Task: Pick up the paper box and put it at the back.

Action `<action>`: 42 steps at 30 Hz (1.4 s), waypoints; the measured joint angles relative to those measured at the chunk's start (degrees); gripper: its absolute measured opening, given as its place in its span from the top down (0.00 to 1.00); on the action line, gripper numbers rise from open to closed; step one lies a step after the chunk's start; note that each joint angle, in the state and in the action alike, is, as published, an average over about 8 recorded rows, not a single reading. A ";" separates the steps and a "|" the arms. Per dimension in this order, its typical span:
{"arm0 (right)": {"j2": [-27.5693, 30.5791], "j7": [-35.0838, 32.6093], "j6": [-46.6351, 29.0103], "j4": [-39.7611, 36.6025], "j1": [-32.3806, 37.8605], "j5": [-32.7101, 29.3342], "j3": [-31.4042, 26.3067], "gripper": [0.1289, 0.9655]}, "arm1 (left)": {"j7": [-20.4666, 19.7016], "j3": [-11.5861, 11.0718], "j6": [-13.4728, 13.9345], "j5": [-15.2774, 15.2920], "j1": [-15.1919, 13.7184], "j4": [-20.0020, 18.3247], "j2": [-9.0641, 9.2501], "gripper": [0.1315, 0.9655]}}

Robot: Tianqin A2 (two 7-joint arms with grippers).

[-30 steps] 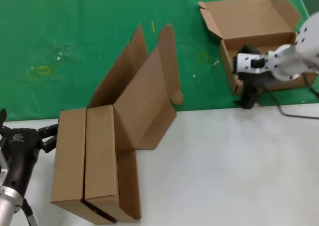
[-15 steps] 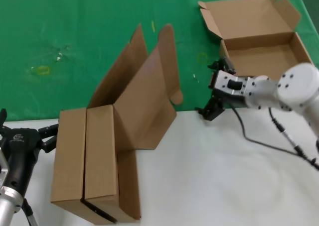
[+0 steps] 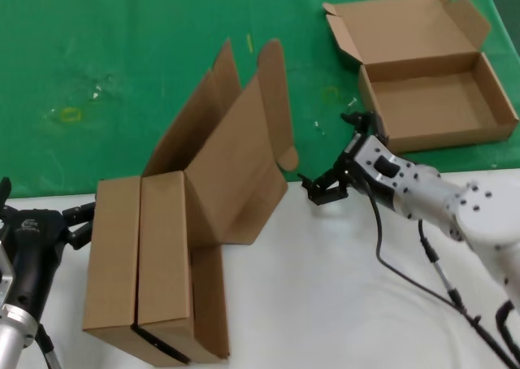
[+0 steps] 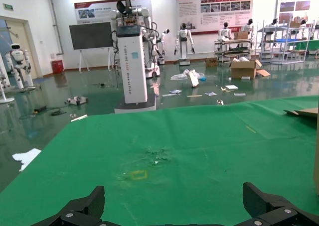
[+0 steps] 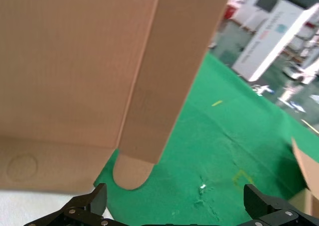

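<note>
Two brown paper boxes (image 3: 142, 255) stand side by side on the white table, their lids (image 3: 236, 154) raised and leaning back over the green cloth (image 3: 122, 52). A third paper box (image 3: 435, 101) lies open on the cloth at the back right. My right gripper (image 3: 329, 154) hovers open and empty just right of the raised lids, at the cloth's front edge. In the right wrist view the lid (image 5: 79, 61) and its rounded flap (image 5: 132, 173) fill the left half of the frame ahead of the gripper (image 5: 174, 211). My left gripper (image 3: 81, 223) waits open beside the boxes' left side, facing bare cloth (image 4: 164, 156).
White tabletop (image 3: 341, 296) spreads under my right arm, whose black cable (image 3: 406, 284) trails across it. Yellowish stains and white scuffs (image 3: 77, 105) mark the cloth at the back left. The cloth's right edge (image 3: 502, 11) runs close to the open box.
My right gripper has swung away from the open box on the cloth, moving left and slightly back to the raised lids. That box stays where it was. The left arm has not moved.
</note>
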 joint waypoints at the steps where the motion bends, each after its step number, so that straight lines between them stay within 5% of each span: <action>1: 0.06 0.26 0.70 1.24 -1.22 0.63 0.60 0.00 | 0.00 0.00 0.00 0.00 0.00 0.00 0.00 0.00; 29: 1.63 7.61 19.73 35.11 -34.35 17.83 16.84 0.00 | 0.00 0.00 0.00 -0.01 0.00 0.00 0.00 0.00; 42: 1.78 8.30 21.52 38.23 -37.43 19.42 18.34 0.00 | 0.00 0.00 0.00 -0.01 0.00 0.00 0.00 0.00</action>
